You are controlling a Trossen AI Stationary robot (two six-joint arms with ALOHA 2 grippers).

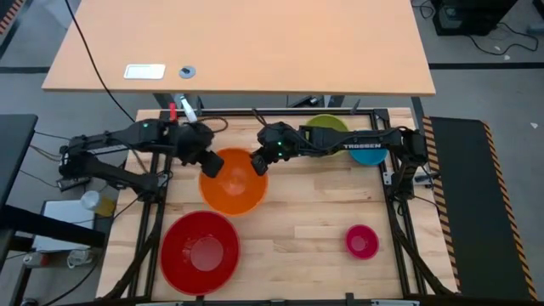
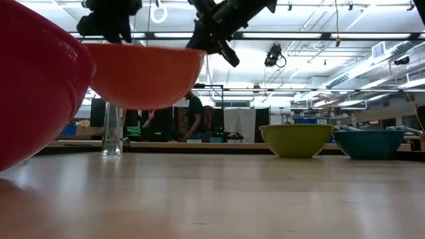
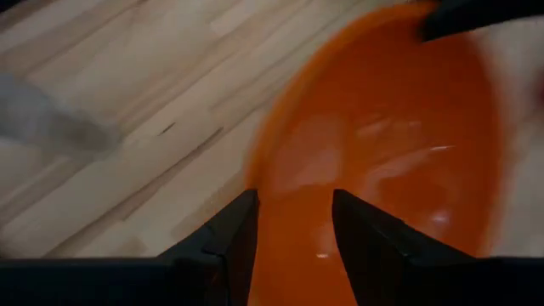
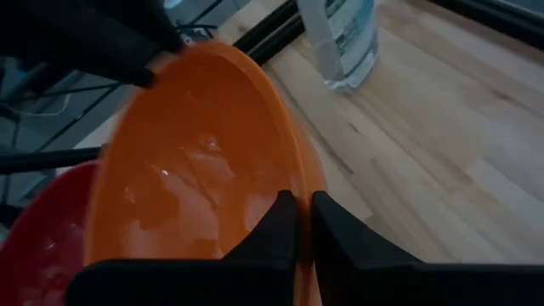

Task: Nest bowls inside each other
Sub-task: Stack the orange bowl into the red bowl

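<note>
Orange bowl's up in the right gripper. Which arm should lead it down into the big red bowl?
Left, probably. The left gripper is still part open at the orange plastic bowl's rim, on the side nearer the large red bowl; the right gripper holds the far rim.

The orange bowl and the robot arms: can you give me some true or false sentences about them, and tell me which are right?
1. The round orange plastic bowl is lifted off the wooden table. True.
2. Only one gripper holds the orange bowl. True: only the right gripper pinches its rim; the left gripper is still part open at the opposite side.
3. The big red bowl sits on the table nearer the front edge than the orange bowl. True.
4. The small pink bowl is already inside the red bowl. False: it sits alone on the table, far from it.
5. The yellow-green bowl and the blue bowl rest side by side. True.
</note>
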